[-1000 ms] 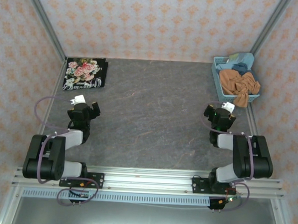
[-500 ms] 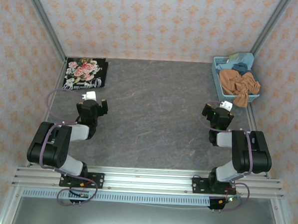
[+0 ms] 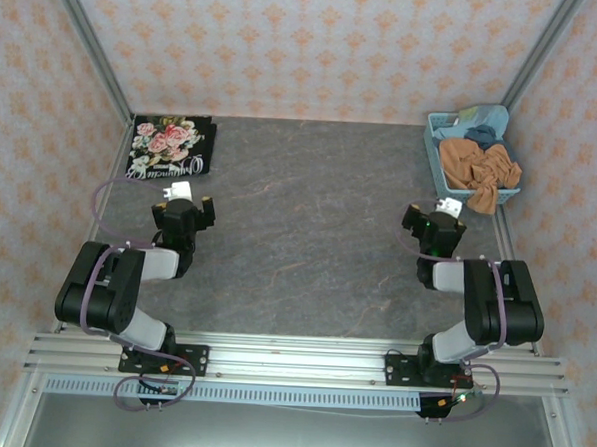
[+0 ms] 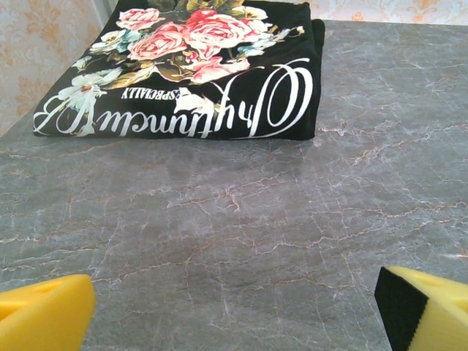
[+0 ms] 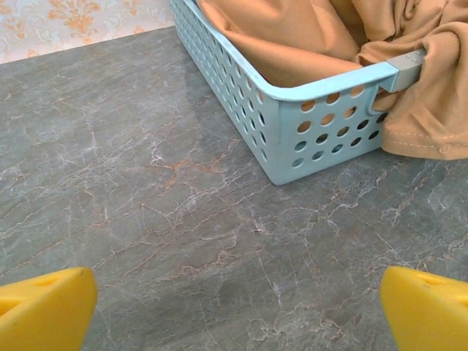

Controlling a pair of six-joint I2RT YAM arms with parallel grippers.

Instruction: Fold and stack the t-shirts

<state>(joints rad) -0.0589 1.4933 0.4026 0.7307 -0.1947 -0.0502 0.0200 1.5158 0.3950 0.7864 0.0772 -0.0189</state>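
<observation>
Left gripper (image 3: 184, 214): jaws spread wide, holding nothing, low over the table (image 3: 308, 224).
Just ahead of it: the black t-shirt (image 4: 191, 77) — folded flat, rose print and pale script facing up, near the gripper but not touched.
Right gripper (image 3: 434, 224): jaws also apart, empty.
Ahead and to its right: a blue basket (image 5: 292, 135) — an orange-brown t-shirt (image 5: 289, 36) bunched inside, part of it spilling over the rim.
Farther back in the basket: a bluish t-shirt (image 3: 482, 120).

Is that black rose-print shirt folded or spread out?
Folded. The black t-shirt lies as a compact rectangle at the far left of the table; the left wrist view shows its layered edge.
</observation>
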